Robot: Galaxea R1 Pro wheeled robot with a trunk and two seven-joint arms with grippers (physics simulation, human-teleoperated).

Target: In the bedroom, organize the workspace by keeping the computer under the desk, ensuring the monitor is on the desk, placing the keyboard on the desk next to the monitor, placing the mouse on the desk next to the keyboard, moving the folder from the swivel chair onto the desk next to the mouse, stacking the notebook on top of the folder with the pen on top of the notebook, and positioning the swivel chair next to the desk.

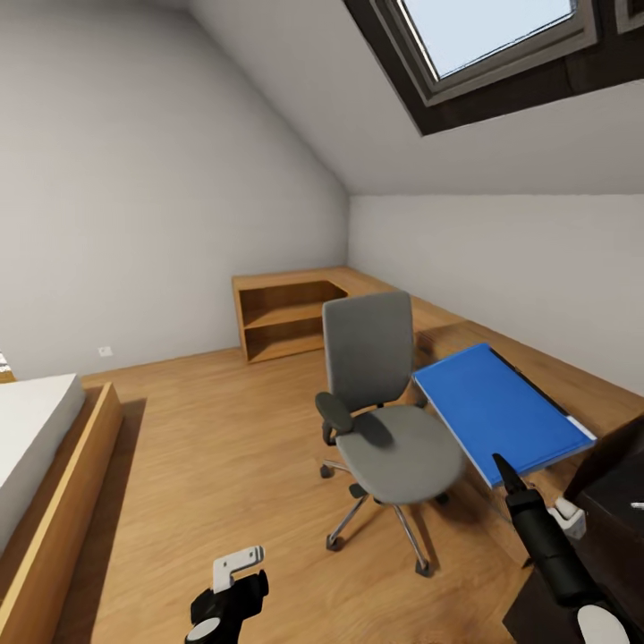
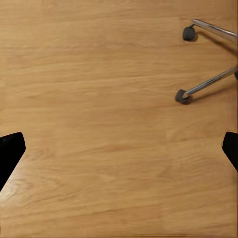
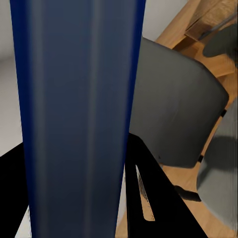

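The swivel chair (image 1: pixel 385 385), grey with black armrests and a chrome base, stands on the wood floor in the middle of the head view with its seat bare. Just right of it the bright-blue folder (image 1: pixel 496 407) hangs tilted in the air, my right gripper (image 1: pixel 503 470) shut on its near edge. In the right wrist view the folder (image 3: pixel 79 99) runs out between the black fingers (image 3: pixel 148 188), with the chair's back (image 3: pixel 173 114) behind it. My left gripper (image 1: pixel 234 572) hangs low and open over bare floor, near the chair's casters (image 2: pixel 182 95). A black corner of the desk (image 1: pixel 617 483) shows at far right.
A low light-wood open cabinet (image 1: pixel 286 317) stands against the back wall and joins a wooden ledge (image 1: pixel 537 358) along the right wall. A bed with a wooden frame (image 1: pixel 54 465) takes the left side. Open floor lies between bed and chair. A skylight (image 1: pixel 492 36) is overhead.
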